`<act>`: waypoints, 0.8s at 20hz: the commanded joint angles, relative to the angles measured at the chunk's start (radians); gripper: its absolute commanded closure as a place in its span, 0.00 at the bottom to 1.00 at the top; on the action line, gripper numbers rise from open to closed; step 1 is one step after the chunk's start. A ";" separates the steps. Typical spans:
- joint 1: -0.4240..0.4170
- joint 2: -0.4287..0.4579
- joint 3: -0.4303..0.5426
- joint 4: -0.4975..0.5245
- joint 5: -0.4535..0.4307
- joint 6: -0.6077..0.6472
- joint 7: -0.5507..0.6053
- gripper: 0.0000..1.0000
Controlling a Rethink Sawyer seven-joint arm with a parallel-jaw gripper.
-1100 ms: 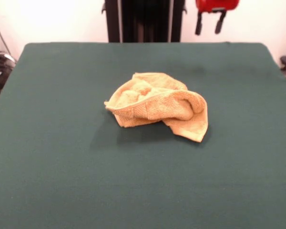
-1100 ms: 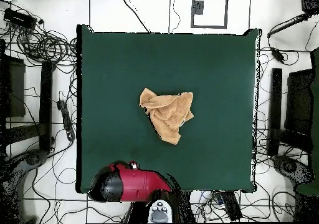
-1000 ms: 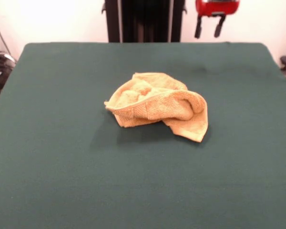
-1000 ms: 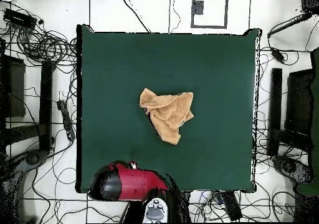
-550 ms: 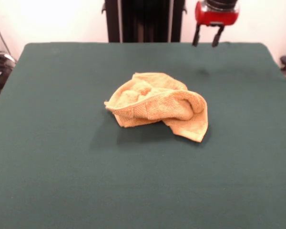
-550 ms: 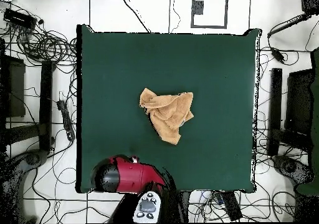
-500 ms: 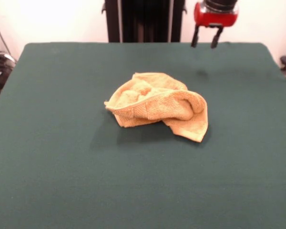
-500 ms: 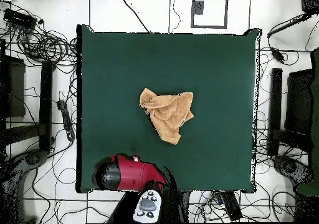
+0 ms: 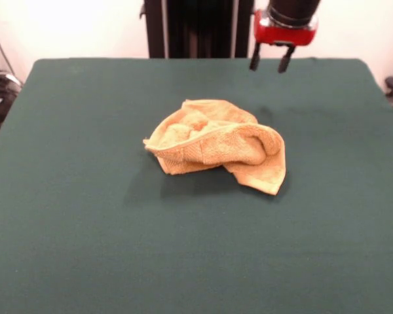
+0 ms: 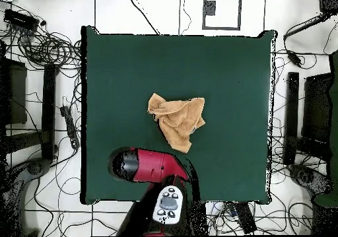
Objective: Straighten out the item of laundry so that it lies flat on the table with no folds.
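Here the near half of the table [image 9: 85, 261] in the front view is bare green cloth. Farther in, close to the middle, the towel [image 9: 216, 144] lies crumpled in a loose heap, its edge rolled over into a thick fold along the near side and one corner drooping down toward five o'clock. It rests in exactly the same shape and place as a second ago.

Beyond it, at about one o'clock from the towel, the gripper [image 9: 268, 60] hangs above the far edge of the table, well apart from the cloth. Its two dark fingers [image 9: 255, 60] stand apart with clear space between them and nothing held. Compared with a second ago, the red wrist has come lower and shifted toward the towel; half a second ago it was still farther out to the side and higher.

From overhead, the towel [image 10: 177, 121] sits near the table's [image 10: 224, 69] centre, and the red arm [image 10: 148, 165] now reaches over the table's edge at about seven o'clock from the towel, where earlier it hung more over the rim. The gripper itself is hidden under the arm in this view.
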 commanded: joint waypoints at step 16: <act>-0.034 0.039 0.038 -0.243 -0.029 0.202 0.121 0.00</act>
